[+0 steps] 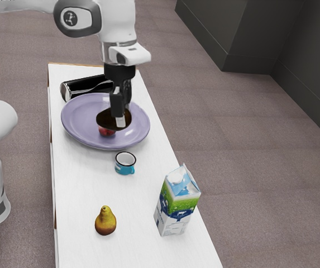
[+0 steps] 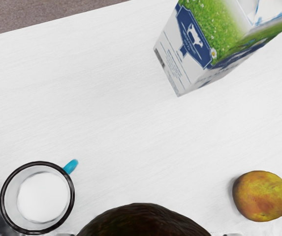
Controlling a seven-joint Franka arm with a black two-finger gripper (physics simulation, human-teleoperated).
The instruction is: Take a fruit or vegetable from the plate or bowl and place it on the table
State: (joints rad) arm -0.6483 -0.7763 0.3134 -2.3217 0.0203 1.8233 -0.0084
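My gripper (image 1: 119,115) is over the purple plate (image 1: 75,118) in the exterior view, shut on a dark brown, avocado-like fruit (image 1: 105,118). The same dark fruit (image 2: 143,222) bulges up at the wrist view's lower edge. A red fruit (image 1: 107,132) rests on the plate, partly hidden by the dark one. Standing on the white table (image 1: 81,184), apart from the plate, is a yellow-brown pear (image 1: 105,221); the wrist view has this pear (image 2: 263,195) too.
A blue mug (image 1: 125,163) stands close to the plate. The milk carton (image 1: 177,202) is upright near the table's edge, across from the pear. Behind the plate lies a black bottle-like object (image 1: 82,87). Bare tabletop separates mug and pear.
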